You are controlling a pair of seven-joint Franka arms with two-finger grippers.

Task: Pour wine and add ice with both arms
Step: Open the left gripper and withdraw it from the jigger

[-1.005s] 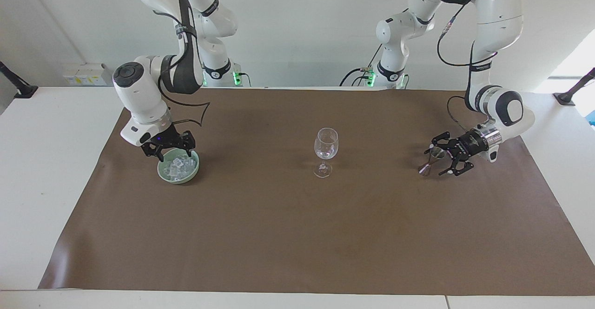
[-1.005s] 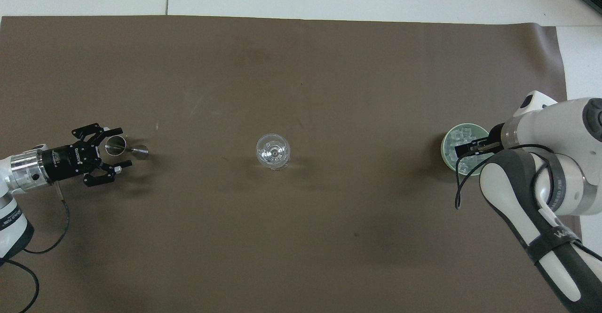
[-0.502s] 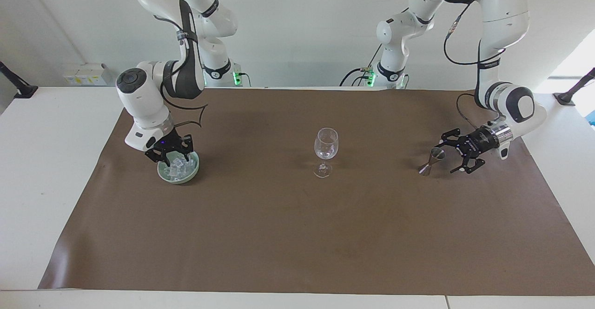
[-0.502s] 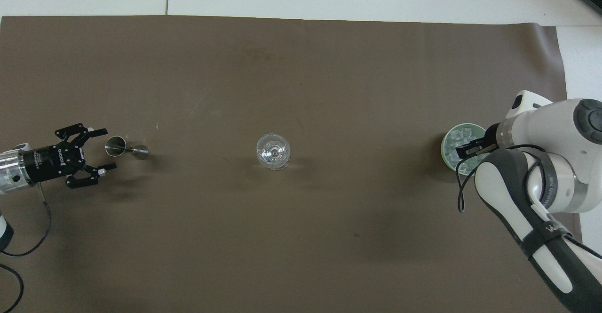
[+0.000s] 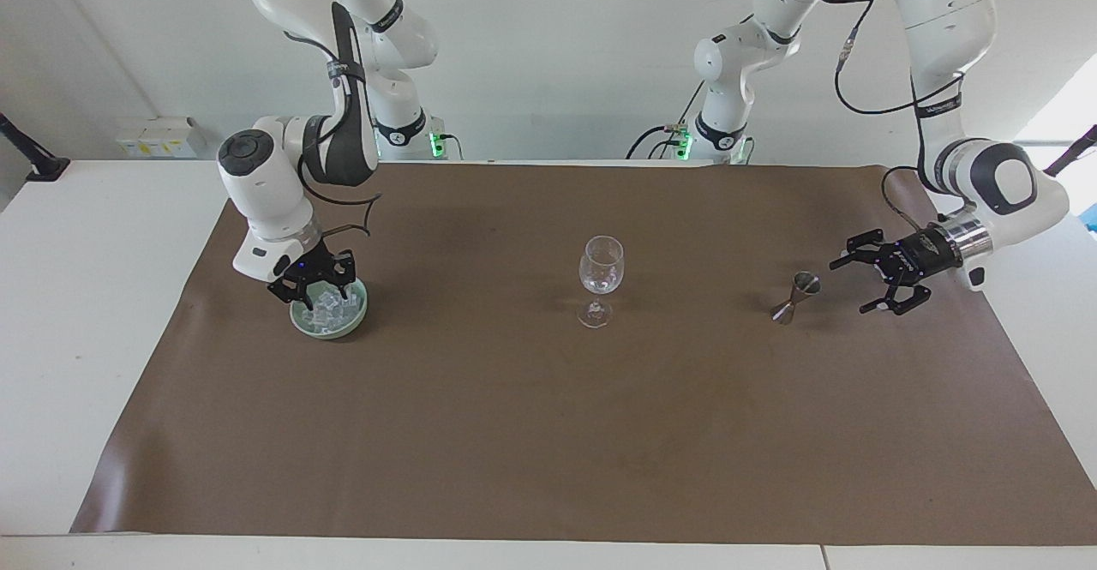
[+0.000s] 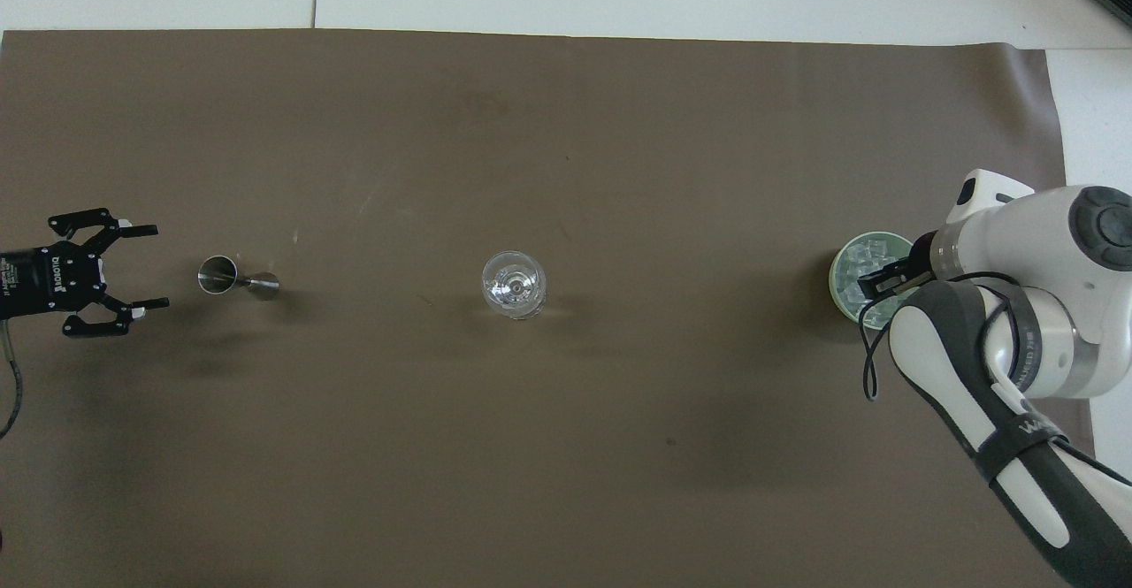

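right gripper (image 5: 319, 294): down in the green bowl (image 5: 358, 321), fingertips among the ice (image 5: 330, 311); part open, not clamped on a cube.
ice: heaped in the bowl, directly under and around the right gripper's tips; toward the right arm's end of the table.
green bowl: standing on the brown mat (image 5: 548, 433), partly covered by the right gripper in the overhead view (image 6: 847, 263).
left gripper (image 5: 867, 282): fingers spread wide apart, holding nothing; low over the mat at the left arm's end, pointing toward the jigger (image 5: 797, 297).
jigger: metal, hourglass-shaped, upright on the mat just off the left gripper's open fingertips, clear of them with a gap between.
wine glass (image 5: 600, 279): upright, mid-mat, between the two grippers and well apart from both; no wine visible in the bowl of it.
right arm (image 5: 266, 184): bent steeply down over the bowl.
left arm (image 5: 986, 184): reaching low along the mat's end.
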